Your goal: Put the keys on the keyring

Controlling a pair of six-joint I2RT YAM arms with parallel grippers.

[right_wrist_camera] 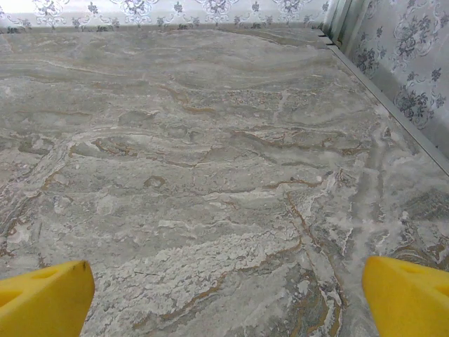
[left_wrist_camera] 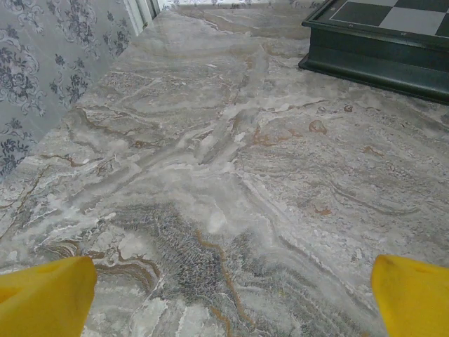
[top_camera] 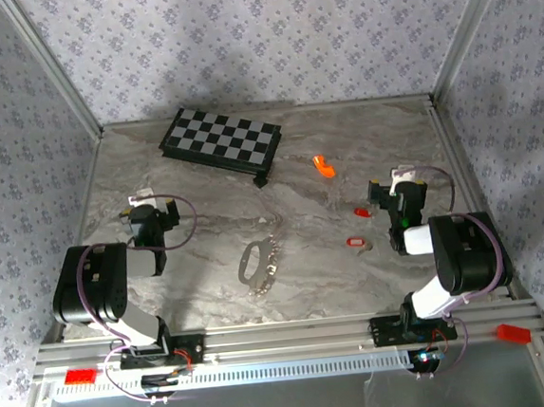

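The left end effector [left_wrist_camera: 228, 302] and right end effector [right_wrist_camera: 224, 298] stand with fingers wide apart, both empty. On the tabletop [top_camera: 205, 200] two red keys, a short key [top_camera: 361, 212] and a longer key [top_camera: 356, 243], lie beside the right arm. One keyring [top_camera: 252, 262] lies centrally, apart from them. One orange piece [top_camera: 323, 166] and one chequered board [top_camera: 221, 139] lie beyond.

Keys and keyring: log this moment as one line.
left gripper open, empty | right gripper open, empty | keyring loose mid-table | long key, short key off ring, beside right gripper | none threaded yet
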